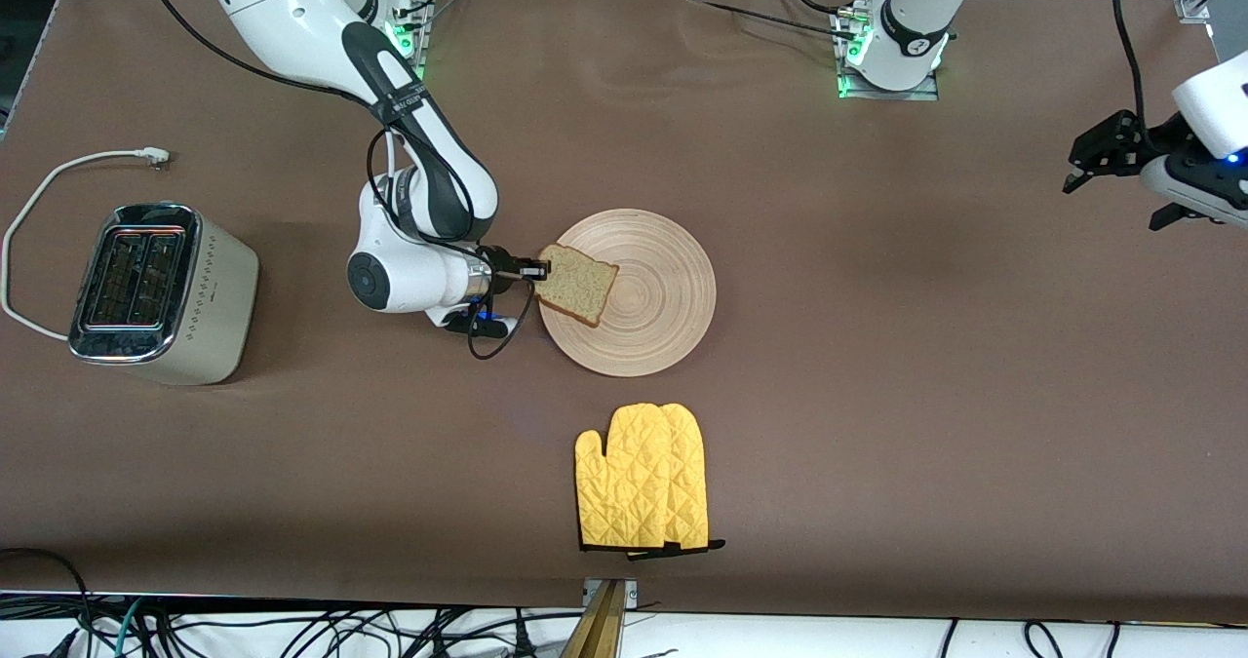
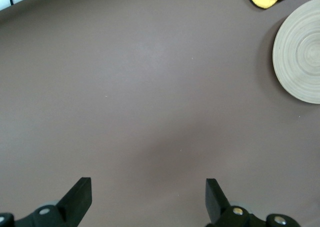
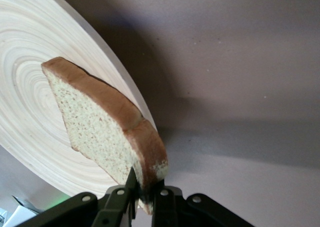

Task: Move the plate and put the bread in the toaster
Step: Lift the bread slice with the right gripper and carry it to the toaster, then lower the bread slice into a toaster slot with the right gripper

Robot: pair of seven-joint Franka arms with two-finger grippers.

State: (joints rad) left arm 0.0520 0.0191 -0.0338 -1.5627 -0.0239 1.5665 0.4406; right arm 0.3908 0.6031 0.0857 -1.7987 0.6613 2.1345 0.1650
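Bread sits pinched by one crust edge between our right gripper's closed fingers, tilted over the plate's rim at the end toward the toaster. Past the fingertips we see the plate lying on the table, with yellow mitts nearer the front camera. The toaster stands well apart. Our left gripper waits over bare table, fingers spread wide, holding nothing.

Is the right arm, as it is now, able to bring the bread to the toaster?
Probably yes. The right gripper is shut on the bread over the plate; only bare table lies between it and the toaster.
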